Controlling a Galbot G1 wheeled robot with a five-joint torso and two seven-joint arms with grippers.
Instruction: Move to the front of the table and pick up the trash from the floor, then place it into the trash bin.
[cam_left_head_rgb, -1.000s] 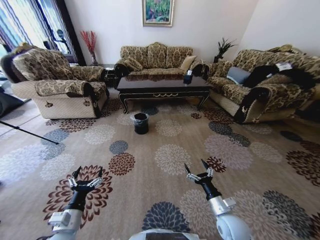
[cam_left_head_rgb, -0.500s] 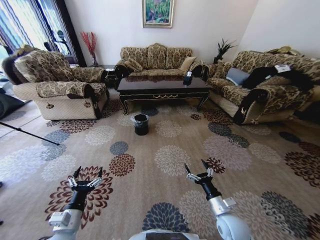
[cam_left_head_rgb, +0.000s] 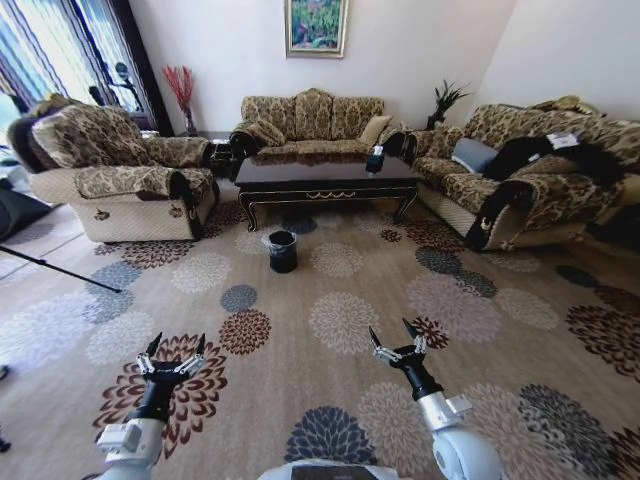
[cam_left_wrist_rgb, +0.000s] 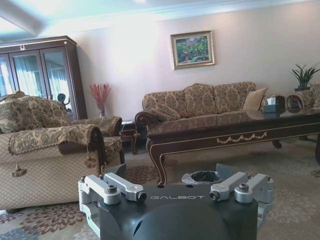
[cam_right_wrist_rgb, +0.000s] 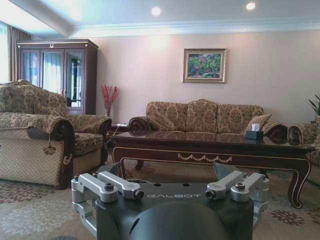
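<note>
No trash can be made out on the flowered carpet (cam_left_head_rgb: 340, 320). One small round black bin (cam_left_head_rgb: 282, 249) with a greyish liner stands on it just before the long glossy dark brown coffee table (cam_left_head_rgb: 325, 175). Two hands hang low, well short: left hand (cam_left_head_rgb: 173, 358) and right hand (cam_left_head_rgb: 396, 340), fingers apart, empty.

A home living room: patterned sofas (cam_left_head_rgb: 312, 115), floral carpet (cam_left_head_rgb: 340, 320), framed painting (cam_left_head_rgb: 316, 24), glossy coffee table (cam_left_head_rgb: 328, 175).

We are seeing a beige floral-patterned carpet (cam_left_head_rgb: 330, 300) carrying a small round black trash bin (cam_left_head_rgb: 282, 248), lying at six o'clock of the glossy dark brown table (cam_left_head_rgb: 325, 175).
</note>
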